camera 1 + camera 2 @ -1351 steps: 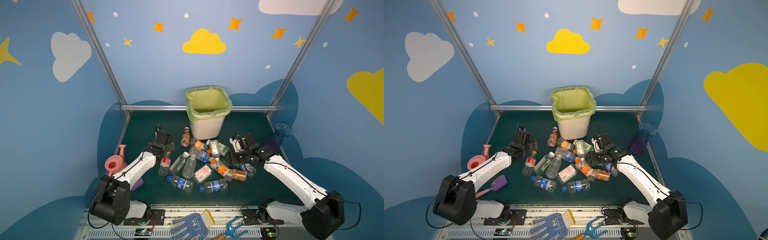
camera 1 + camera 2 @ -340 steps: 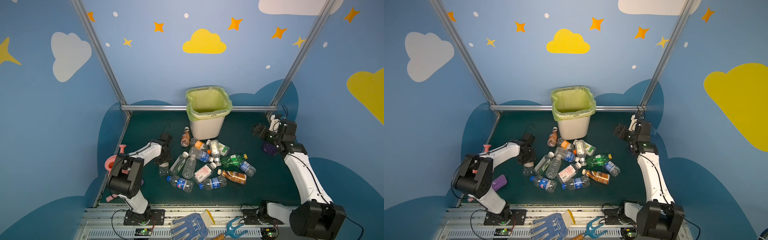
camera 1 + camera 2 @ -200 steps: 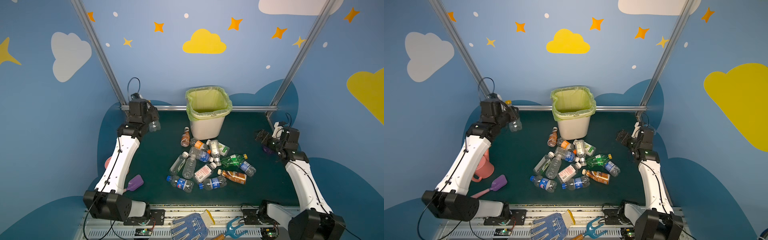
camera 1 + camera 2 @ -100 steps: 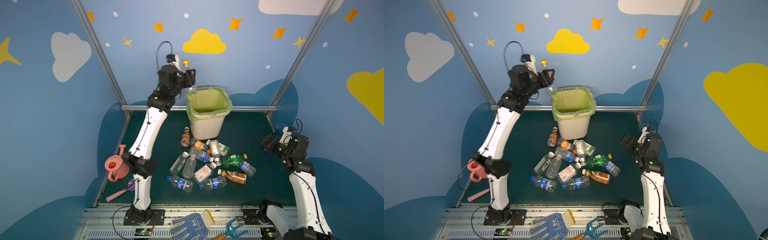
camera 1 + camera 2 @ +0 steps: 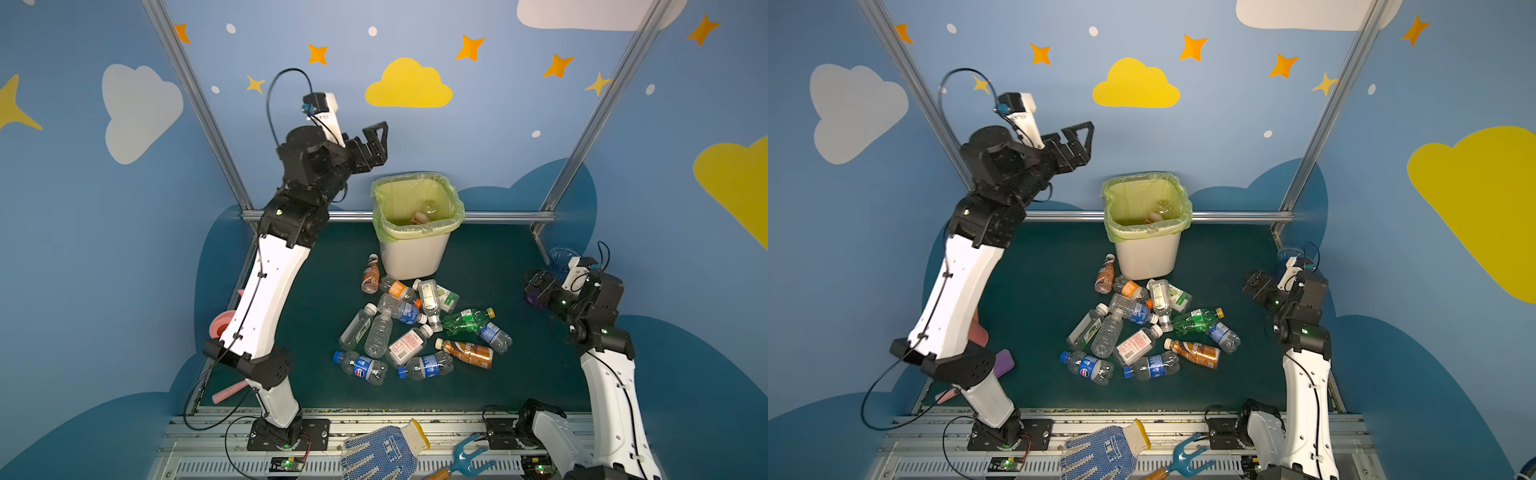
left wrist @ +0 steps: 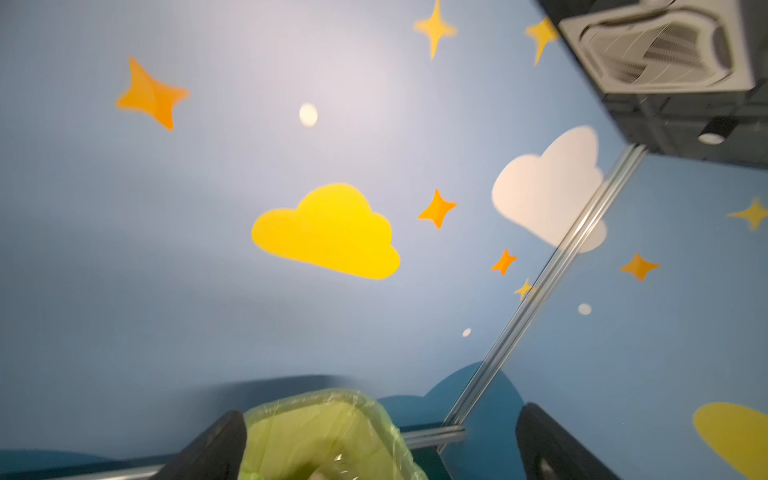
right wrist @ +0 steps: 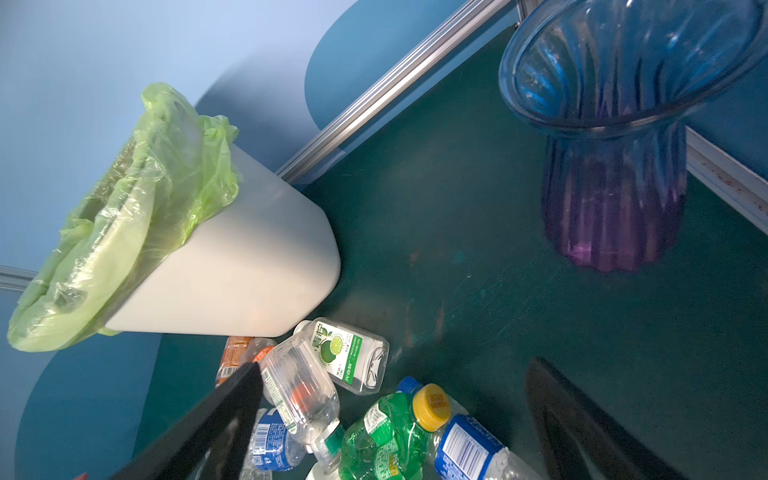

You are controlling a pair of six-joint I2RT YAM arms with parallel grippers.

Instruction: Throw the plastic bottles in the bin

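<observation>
While the left gripper (image 5: 374, 145) hangs spread and empty high beside the bin (image 5: 415, 259), the right gripper (image 5: 533, 286), likewise spread, should pinch the green bottle (image 5: 461, 322) squarely mid-body.

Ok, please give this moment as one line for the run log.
left tool: open, empty, raised near bin | right tool: open, empty, low beside vase | bin: bottles inside | bottle pile: on table before bin
</observation>
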